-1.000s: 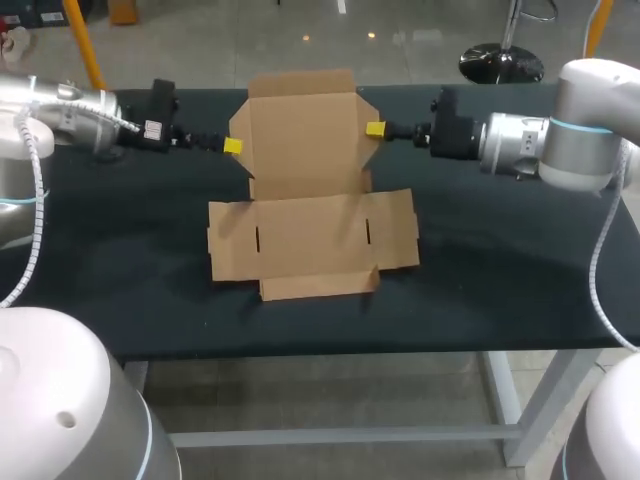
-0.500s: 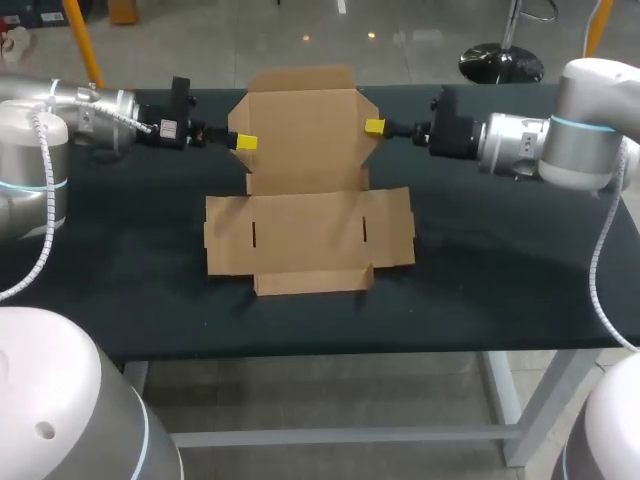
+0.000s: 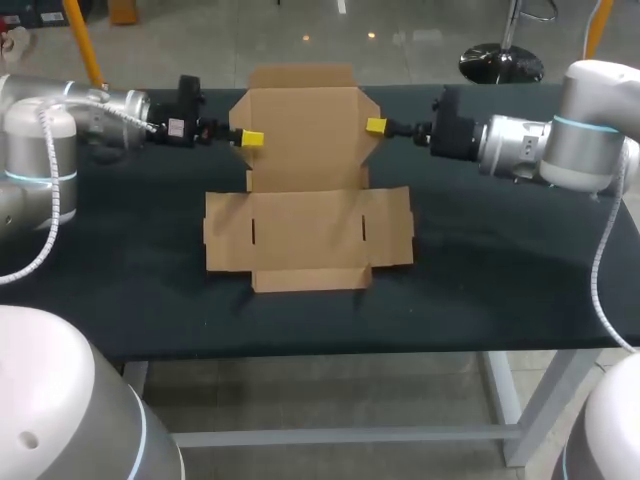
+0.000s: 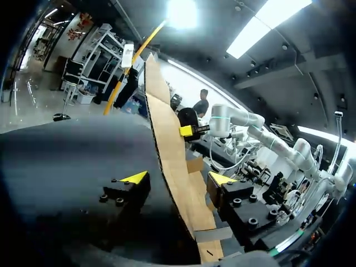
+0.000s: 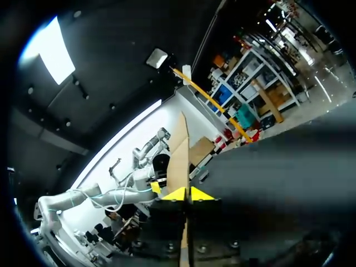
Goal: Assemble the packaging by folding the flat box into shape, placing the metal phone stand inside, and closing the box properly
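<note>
Black bench [image 3: 500,280]: right pincer [image 3: 376,126] clenched on flat box [image 3: 305,235] edge, left pincer [image 3: 250,138] released astride other edge; one-sided pull may skew box.

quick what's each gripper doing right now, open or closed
left gripper: open, the raised flap of the cardboard box stands between its fingers, unclamped.
right gripper: closed on the far side edge of that flap.

The table [image 3: 500,290] has a black top and grey metal legs. A flat cardboard box [image 3: 305,235] lies on it near the middle, its far panel raised.
</note>
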`<state>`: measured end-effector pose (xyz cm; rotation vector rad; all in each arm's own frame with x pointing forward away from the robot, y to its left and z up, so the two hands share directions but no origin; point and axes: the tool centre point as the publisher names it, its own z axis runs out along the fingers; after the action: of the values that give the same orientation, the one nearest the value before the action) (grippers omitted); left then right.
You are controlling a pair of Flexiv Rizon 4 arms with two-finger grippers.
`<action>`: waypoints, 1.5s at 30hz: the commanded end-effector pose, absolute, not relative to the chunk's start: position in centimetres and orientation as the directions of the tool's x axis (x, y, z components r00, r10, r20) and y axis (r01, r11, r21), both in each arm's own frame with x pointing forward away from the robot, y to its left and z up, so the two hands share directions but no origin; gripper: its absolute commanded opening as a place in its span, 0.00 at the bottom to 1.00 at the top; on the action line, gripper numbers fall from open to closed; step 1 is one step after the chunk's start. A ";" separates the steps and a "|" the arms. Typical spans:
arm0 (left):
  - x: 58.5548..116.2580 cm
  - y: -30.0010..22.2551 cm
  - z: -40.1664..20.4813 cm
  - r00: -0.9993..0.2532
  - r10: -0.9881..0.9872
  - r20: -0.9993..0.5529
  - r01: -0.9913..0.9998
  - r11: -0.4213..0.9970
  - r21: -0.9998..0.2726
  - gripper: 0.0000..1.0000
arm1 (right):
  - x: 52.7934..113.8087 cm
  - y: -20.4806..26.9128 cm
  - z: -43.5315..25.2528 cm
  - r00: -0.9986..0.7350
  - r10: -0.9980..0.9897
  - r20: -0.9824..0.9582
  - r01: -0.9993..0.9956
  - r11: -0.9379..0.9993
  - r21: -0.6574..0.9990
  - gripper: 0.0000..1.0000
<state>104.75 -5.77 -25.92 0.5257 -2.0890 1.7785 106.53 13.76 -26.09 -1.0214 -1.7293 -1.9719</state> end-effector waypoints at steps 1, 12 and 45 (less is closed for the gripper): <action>105.3 -6.2 -26.1 -0.865 0.057 0.498 -0.487 0.147 -0.861 0.67 | 106.9 13.8 -26.3 -0.697 0.196 0.689 0.655 -0.216 0.724 0.00; 105.3 -7.6 -25.6 -0.878 0.027 0.477 -0.468 0.155 -0.870 0.43 | 107.4 14.1 -26.3 -0.703 0.196 0.684 0.647 -0.223 0.729 0.00; 105.9 -8.1 -25.4 -0.884 0.040 0.466 -0.456 0.143 -0.878 0.00 | 107.6 14.4 -26.2 -0.709 0.183 0.681 0.643 -0.226 0.731 0.00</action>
<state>105.56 -8.03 -25.29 0.4152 -2.0575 1.7925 107.37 14.23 -26.00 -0.9896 -1.7148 -2.0051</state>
